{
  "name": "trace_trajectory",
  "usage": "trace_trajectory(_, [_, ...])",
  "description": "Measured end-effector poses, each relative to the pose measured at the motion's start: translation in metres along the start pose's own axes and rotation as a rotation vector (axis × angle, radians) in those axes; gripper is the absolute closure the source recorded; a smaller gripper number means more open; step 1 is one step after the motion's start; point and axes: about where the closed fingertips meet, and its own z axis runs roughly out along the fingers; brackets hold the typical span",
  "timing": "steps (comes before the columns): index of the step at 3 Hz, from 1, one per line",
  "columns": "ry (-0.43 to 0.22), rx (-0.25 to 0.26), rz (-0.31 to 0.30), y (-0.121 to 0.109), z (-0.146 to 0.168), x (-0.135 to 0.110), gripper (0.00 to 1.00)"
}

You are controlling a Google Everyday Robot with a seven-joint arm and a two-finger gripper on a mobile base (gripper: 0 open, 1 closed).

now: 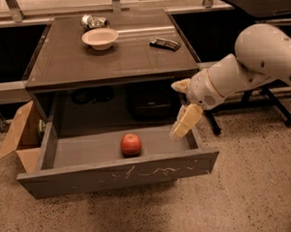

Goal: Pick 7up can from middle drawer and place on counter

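A round red-orange apple [131, 144], the thing meant by "7up can", lies in the middle of the open grey middle drawer [120, 174], whose front panel bears pale scratches. The dark grey-brown counter [111, 59] is the table's top, above the drawer. My gripper [184, 122], with pale yellowish fingers pointing down, hangs above the drawer's right end, to the right of the apple and apart from it. It holds nothing.
On the counter stand a pale bowl [100, 38], a shiny can [93, 20] behind it and a small dark device [164, 43]. A cardboard box [19, 135] sits left of the drawer. A black desk with thin legs [259, 1] stands at the right.
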Motion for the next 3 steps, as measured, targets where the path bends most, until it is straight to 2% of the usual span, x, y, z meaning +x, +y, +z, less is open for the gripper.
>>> trace_trajectory(1, [-0.079,-0.053,0.015,-0.001,0.037,0.001,0.0])
trace_trajectory(2, [-0.08,-0.053,0.015,-0.001,0.037,0.001,0.0])
trace_trajectory(3, [-0.098,-0.074,0.002,-0.017,0.065,-0.001,0.0])
